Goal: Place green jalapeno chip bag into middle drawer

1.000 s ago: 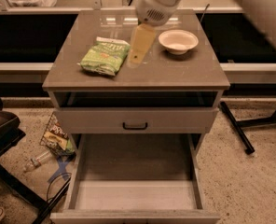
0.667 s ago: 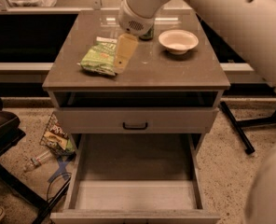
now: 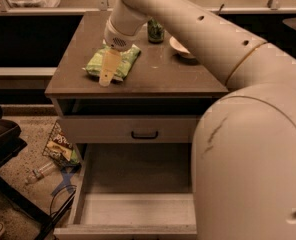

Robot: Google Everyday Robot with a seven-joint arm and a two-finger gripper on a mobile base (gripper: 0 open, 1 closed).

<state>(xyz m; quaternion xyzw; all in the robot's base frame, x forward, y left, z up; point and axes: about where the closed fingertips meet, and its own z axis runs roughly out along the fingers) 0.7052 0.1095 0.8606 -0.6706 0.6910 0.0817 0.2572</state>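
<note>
The green jalapeno chip bag (image 3: 128, 59) lies flat on the brown cabinet top (image 3: 153, 76), left of centre. My gripper (image 3: 108, 70) reaches down from the big cream arm (image 3: 188, 29) and is over the front middle of the bag, at or just above it. The middle drawer (image 3: 78, 196) is pulled out at the bottom of the view, its pale floor bare. My arm's near segment hides the drawer's right side.
A closed drawer front with a black handle (image 3: 144, 134) sits above the open drawer. A white bowl (image 3: 180, 47) and a green can (image 3: 155, 31) stand at the back of the cabinet top. A snack bag (image 3: 60, 147) and a plastic bottle (image 3: 40, 173) lie on the floor at the left.
My gripper has moved left and forward, from beside the bag's right edge to over the bag. The arm now fills the right side of the view.
</note>
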